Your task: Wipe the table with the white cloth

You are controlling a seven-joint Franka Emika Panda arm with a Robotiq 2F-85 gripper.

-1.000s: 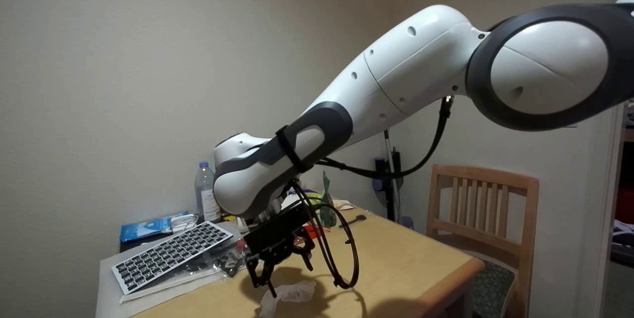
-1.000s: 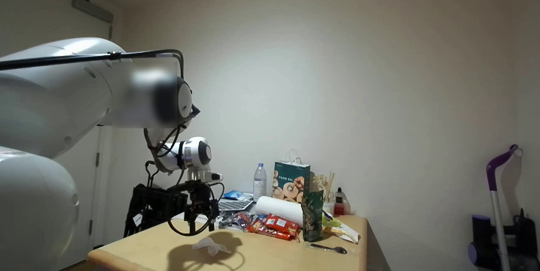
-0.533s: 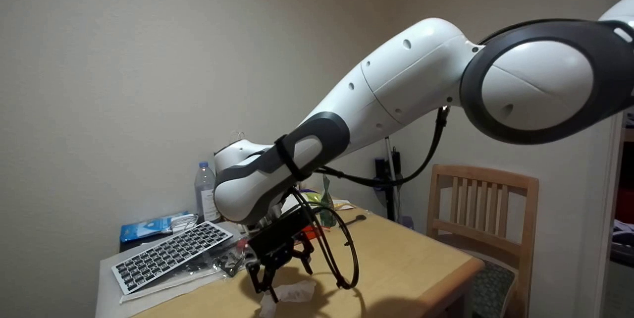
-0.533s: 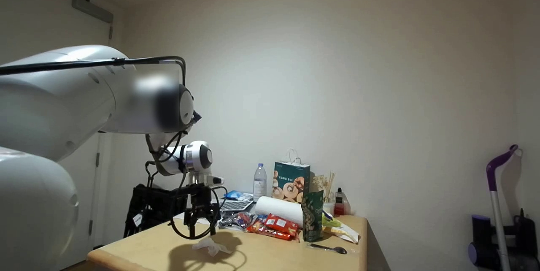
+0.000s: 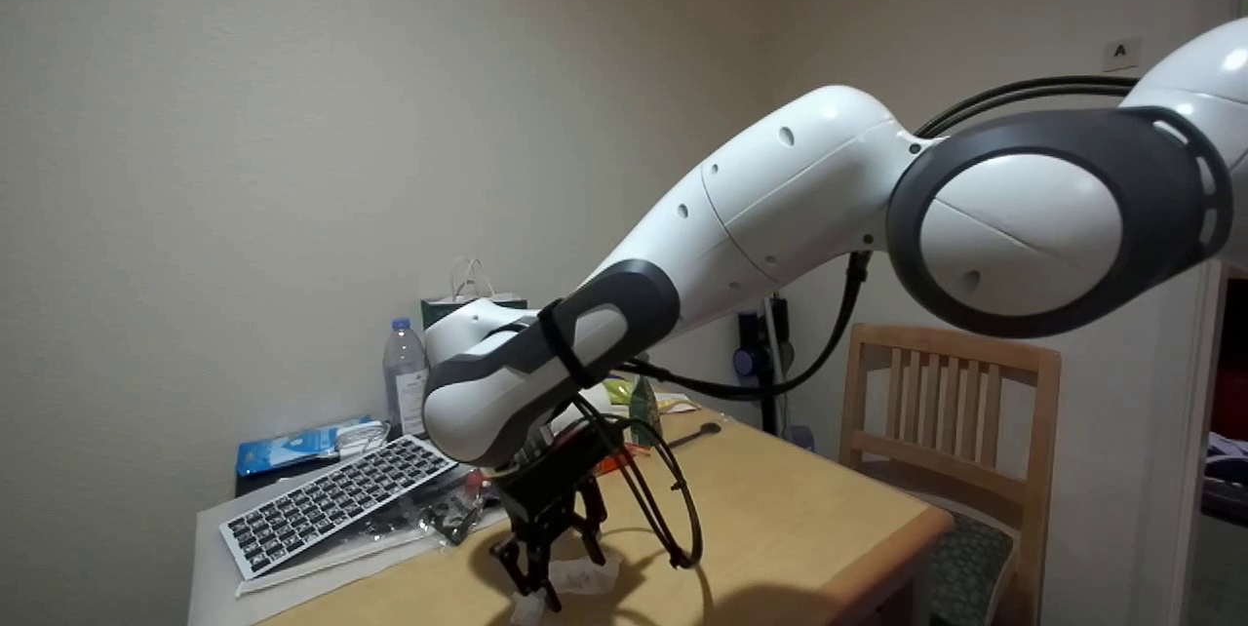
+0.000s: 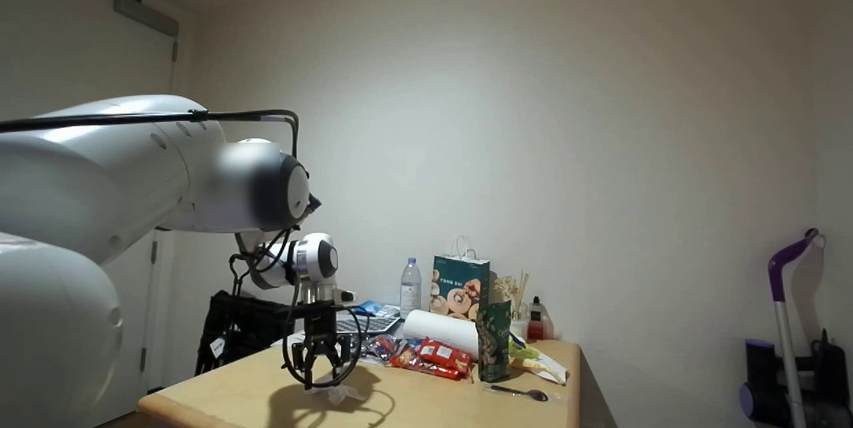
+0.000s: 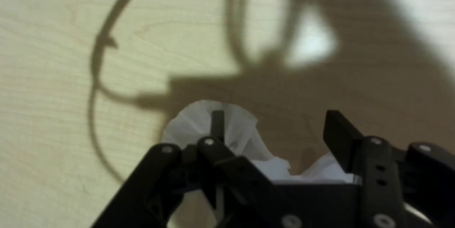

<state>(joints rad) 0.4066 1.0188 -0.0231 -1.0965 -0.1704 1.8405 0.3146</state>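
Observation:
The white cloth is a thin, crumpled piece lying on the wooden table. It shows in both exterior views and in the wrist view. My gripper is low over the cloth, pointing down, also seen in an exterior view. In the wrist view, my gripper is open with a wide gap between the fingers. The left finger there overlaps one lobe of the cloth and the right finger is beside another part. I cannot tell whether the fingertips touch the cloth or table. The gripper hides part of the cloth.
A keyboard and a bottle stand at the table's wall side. Red packets, a white roll, a green pouch and a spoon lie farther along. A chair stands beside the table.
The arm and gripper have moved down, bringing the fingers from above the cloth to its level or close to it. The fingers stay apart. The cloth has not visibly moved.

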